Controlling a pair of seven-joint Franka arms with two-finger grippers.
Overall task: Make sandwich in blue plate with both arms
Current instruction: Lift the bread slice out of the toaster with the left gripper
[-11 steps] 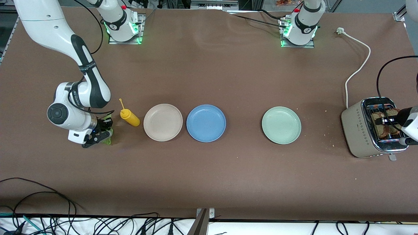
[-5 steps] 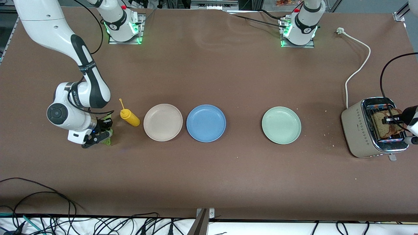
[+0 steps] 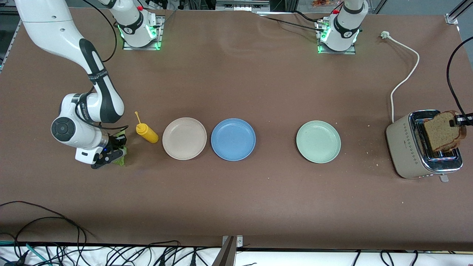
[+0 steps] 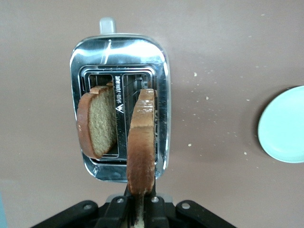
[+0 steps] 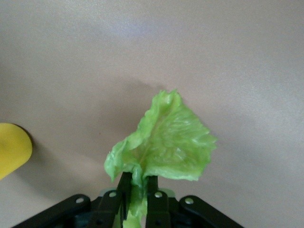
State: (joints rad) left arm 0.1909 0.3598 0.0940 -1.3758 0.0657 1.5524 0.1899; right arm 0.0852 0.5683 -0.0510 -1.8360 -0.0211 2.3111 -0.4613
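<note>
Now left gripper (image 4: 141,209) jaws pinch bread slice (image 3: 441,131) over toaster (image 3: 410,147); right gripper (image 5: 137,190) jaws clamp lettuce leaf (image 5: 166,142).

Left gripper (image 3: 462,120) over the toaster (image 3: 406,146), clamped on a bread slice (image 3: 442,131) lifted clear of the slots. Right gripper (image 3: 111,157) low beside the yellow squeeze bottle (image 3: 146,133), pinching a lettuce leaf (image 3: 121,159). Beige plate (image 3: 184,138) just beside blue plate (image 3: 233,139); pale green plate (image 3: 318,141) nearer the toaster.

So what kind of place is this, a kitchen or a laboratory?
Probably a robotics laboratory staging a kitchen task: two white robot arms bolted to a brown-covered table, loose black cables along its edge, and a beige metal toaster.
</note>
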